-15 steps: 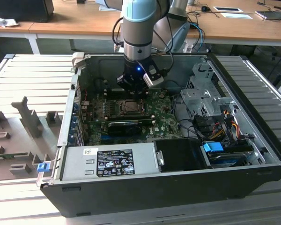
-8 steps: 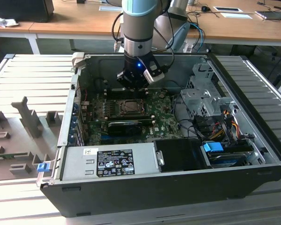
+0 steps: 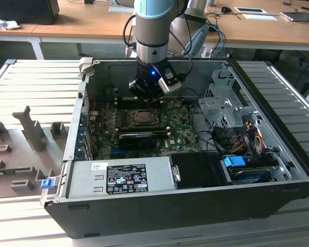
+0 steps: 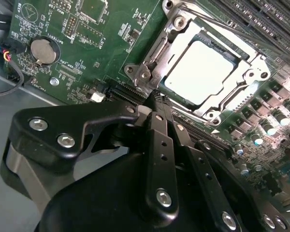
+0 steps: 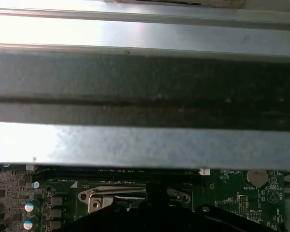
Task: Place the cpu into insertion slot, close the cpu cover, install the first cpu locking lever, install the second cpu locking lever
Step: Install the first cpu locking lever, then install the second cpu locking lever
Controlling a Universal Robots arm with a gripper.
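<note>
One cpu [image 4: 205, 72] sits seated in the insertion slot [image 4: 181, 36], its bright top framed by the lowered cpu cover [image 4: 241, 94]; the gripper [image 4: 155, 99], fingers pressed together and clenched on nothing, has its tip just beside the cover's near corner

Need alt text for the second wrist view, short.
The gripper, its black fingers together, points at the edge of the cpu cover, which lies closed around the shiny cpu in its socket. Green motherboard surrounds it, with a round coin battery to one side.
</note>
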